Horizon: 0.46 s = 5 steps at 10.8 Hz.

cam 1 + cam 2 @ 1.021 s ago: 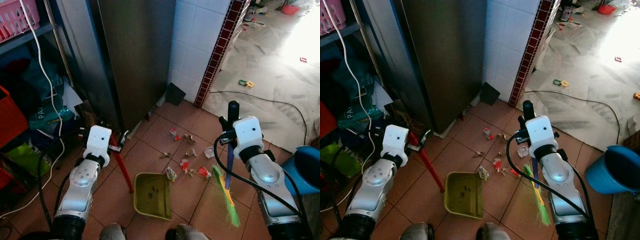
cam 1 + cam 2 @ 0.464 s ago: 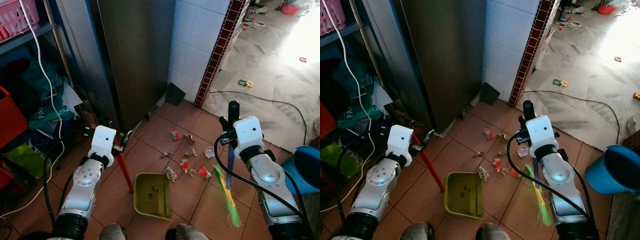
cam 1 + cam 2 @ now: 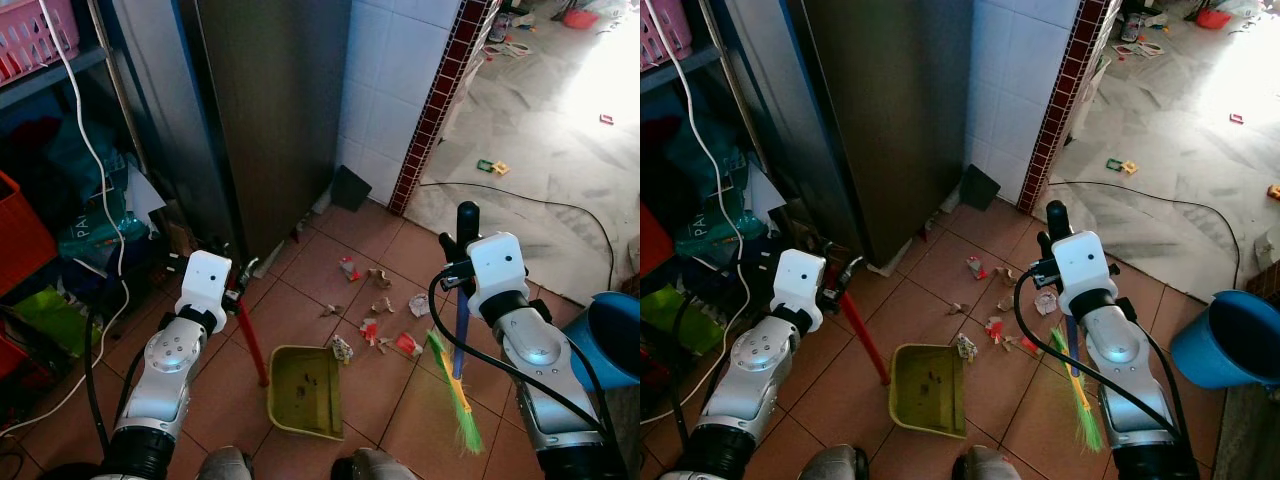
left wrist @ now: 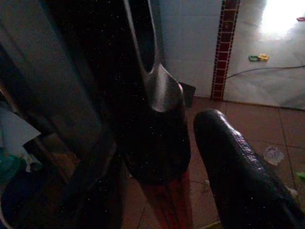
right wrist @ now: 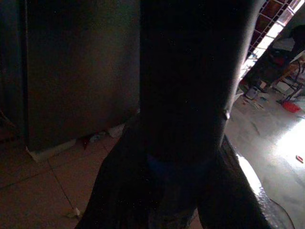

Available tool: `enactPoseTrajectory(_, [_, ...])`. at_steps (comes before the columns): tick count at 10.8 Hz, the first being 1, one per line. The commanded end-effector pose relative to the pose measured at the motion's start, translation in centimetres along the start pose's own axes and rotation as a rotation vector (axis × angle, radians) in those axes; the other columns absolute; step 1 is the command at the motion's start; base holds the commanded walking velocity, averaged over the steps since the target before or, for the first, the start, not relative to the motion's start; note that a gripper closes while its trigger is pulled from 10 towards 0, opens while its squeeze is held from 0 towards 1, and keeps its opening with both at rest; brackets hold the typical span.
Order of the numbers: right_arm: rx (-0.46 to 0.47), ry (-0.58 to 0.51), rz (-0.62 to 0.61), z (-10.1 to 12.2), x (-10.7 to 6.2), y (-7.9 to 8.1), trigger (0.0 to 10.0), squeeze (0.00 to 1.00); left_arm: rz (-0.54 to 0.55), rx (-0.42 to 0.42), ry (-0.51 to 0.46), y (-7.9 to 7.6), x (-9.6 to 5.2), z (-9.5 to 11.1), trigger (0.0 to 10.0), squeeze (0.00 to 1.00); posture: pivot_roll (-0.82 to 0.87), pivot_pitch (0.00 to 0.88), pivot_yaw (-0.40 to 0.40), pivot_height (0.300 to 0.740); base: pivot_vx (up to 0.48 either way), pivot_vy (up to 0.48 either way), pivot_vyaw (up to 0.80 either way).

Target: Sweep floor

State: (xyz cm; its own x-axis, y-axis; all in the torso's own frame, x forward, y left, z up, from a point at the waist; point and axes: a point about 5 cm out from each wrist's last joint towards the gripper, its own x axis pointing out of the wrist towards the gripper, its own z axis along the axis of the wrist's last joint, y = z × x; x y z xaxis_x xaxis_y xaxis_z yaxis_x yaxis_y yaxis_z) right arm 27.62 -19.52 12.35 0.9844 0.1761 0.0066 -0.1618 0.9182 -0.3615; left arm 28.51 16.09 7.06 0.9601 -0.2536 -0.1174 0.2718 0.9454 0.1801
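Observation:
An olive-green dustpan [image 3: 304,391] lies flat on the tiled floor in front of my feet. Its red handle [image 3: 252,342] rises to the left, and my left gripper [image 3: 234,293] is open around the handle's top; in the left wrist view a black finger [image 4: 237,177] stands clear of the red handle [image 4: 167,196]. My right gripper [image 3: 457,248] is shut on the blue broom handle [image 3: 459,335] just below its black top. The green and yellow bristles [image 3: 455,398] rest on the tiles right of the dustpan. Scraps of litter [image 3: 376,322] lie scattered just beyond the pan's mouth.
A tall steel cabinet [image 3: 270,120] and a white tiled wall [image 3: 385,80] stand ahead. Shelves with bags, a pink basket [image 3: 30,35] and a hanging white cable [image 3: 95,160] are at the left. A blue bucket [image 3: 612,338] is at the right; a black cable [image 3: 530,205] crosses the pale floor beyond.
My left arm has shifted slightly to the right, tipping the red dustpan handle a little more upright. The dustpan, the broom and the litter lie where they were.

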Motion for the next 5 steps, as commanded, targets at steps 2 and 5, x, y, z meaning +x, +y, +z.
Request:
enactPoseTrajectory(2, [-0.032,-0.049,-0.015,1.04,0.19,-0.65,10.0,0.00,-0.021,0.000,0.005,-0.35,0.18,-0.09,0.0,0.00,-0.09,0.059,-0.058,0.740,0.000,0.000,0.00])
enactPoseTrajectory(5, [-0.031,-0.051,-0.016,1.09,0.28,-0.60,10.0,0.00,-0.028,-0.005,0.000,-0.38,0.29,-0.04,0.0,0.00,-0.09,0.058,-0.059,0.740,0.000,0.000,0.00])
